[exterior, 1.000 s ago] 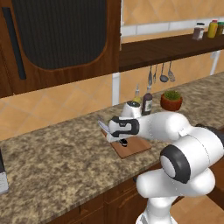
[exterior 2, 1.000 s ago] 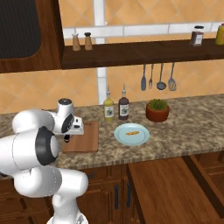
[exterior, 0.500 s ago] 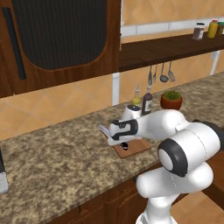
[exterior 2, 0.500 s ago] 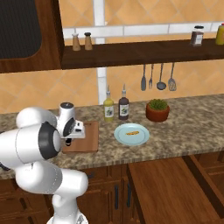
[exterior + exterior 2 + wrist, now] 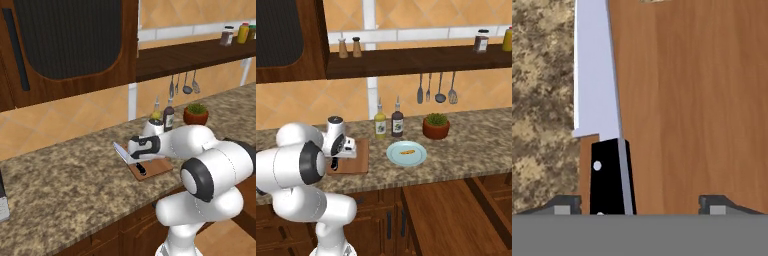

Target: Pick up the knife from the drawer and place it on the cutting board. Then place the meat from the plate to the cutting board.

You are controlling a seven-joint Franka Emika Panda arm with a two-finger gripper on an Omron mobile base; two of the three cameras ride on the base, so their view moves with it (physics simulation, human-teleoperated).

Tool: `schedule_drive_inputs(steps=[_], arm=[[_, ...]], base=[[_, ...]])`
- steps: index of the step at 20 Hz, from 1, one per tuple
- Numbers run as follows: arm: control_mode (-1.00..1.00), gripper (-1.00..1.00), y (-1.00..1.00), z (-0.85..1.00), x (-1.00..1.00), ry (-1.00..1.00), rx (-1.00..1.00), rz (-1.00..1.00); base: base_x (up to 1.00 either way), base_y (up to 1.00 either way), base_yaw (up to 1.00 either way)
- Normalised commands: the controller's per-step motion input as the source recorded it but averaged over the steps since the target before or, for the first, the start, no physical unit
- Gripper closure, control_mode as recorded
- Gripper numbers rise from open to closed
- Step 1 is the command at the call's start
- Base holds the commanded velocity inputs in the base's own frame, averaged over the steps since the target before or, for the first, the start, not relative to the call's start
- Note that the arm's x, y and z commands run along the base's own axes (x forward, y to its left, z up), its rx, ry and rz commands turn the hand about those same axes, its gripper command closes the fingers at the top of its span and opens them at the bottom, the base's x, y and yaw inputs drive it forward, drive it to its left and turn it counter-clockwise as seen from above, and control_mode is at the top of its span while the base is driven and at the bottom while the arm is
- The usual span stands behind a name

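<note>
Knife and board partly out of sight

In the hand view the knife (image 5: 597, 90) runs off the top edge and its handle end is cut off below; the arm hides part of the cutting board (image 5: 152, 167) in the left base view.

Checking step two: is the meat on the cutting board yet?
No, the meat lies on the plate, beside the cutting board.

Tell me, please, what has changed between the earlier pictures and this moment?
The gripper has opened and let go of the knife; in the hand view its fingertips stand wide apart on both sides of the black handle. The knife lies along the edge of the cutting board, with its blade partly over the counter. The meat is on the plate as before.
</note>
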Motion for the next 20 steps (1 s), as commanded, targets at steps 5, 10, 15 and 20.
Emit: schedule_drive_inputs(steps=[5,10,15,20], arm=[[-1.0,-1.0,-0.53,0.57,0.04,0.0,0.0,-0.26],[-1.0,-1.0,-0.44,0.59,0.01,0.0,-0.04,-0.38],[-1.0,-1.0,-0.82,0.27,0.02,0.01,-0.06,-0.22],[-1.0,-1.0,-0.89,0.1,0.0,-0.03,0.09,-0.12]], base=[[0.0,0.0,0.0],[0.0,0.0,0.0],[0.0,0.0,0.0],[0.0,0.0,0.0]])
